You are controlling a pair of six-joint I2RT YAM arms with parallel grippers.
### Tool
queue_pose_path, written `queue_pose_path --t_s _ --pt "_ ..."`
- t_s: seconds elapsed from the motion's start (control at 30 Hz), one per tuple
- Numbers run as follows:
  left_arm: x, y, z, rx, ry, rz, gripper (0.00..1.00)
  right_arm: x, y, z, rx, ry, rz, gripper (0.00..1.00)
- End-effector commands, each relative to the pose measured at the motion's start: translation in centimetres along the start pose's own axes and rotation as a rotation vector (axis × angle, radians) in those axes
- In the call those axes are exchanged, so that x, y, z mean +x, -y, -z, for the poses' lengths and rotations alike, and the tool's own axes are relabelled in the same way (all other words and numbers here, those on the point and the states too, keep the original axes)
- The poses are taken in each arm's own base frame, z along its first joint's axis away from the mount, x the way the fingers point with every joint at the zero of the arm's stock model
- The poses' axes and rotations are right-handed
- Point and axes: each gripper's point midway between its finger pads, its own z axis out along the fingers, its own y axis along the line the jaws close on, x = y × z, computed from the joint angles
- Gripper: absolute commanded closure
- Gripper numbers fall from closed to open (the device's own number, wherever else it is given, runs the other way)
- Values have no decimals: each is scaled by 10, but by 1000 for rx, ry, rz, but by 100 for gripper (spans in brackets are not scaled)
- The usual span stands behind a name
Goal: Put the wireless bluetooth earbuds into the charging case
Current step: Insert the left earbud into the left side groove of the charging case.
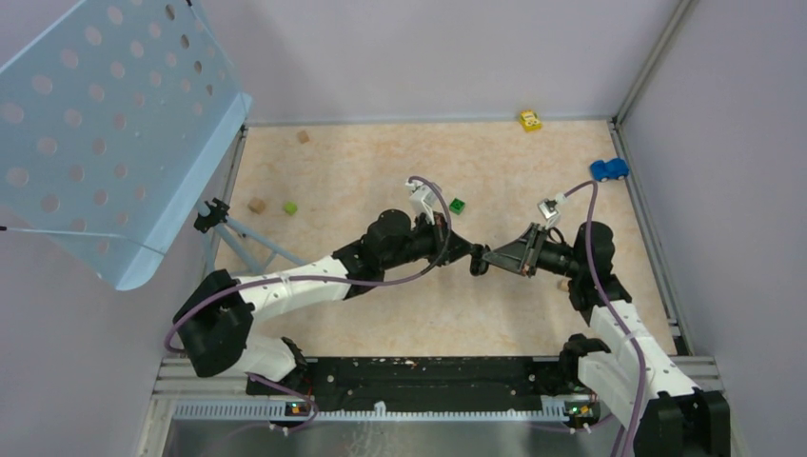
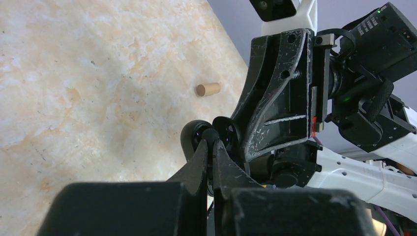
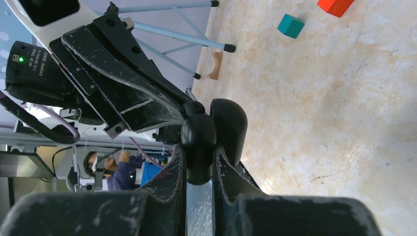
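So the right end effector (image 3: pixel 198 149) is clamped on the open black charging case (image 3: pixel 198 133), holding it up over the middle of the bench (image 1: pixel 381 152) so the left end effector (image 2: pixel 212 142), pinched almost shut on what looks like a black earbud (image 2: pixel 211 132), can poke it straight in.

Glossy black case (image 3: pixel 229 125), probably plastic
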Motion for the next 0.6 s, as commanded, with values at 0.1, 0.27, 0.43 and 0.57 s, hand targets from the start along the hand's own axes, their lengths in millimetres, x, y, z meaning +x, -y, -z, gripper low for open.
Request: queue_pose_path --t_s 0.1,0.27,0.43,0.57 --pt "-7 12 -9 23 -26 -47 100 0 -11 -3 -38 -5 42 100" --pt "-5 8 -12 -3 -54 -64 100 0 -12 -3 -41 -4 44 100" --pt "-6 4 -14 -38 -70 -76 100 -1 -13 -3 -41 -3 45 100" --pt "-6 0 -16 -68 -89 -87 98 -1 -13 -3 -40 -1 46 100"
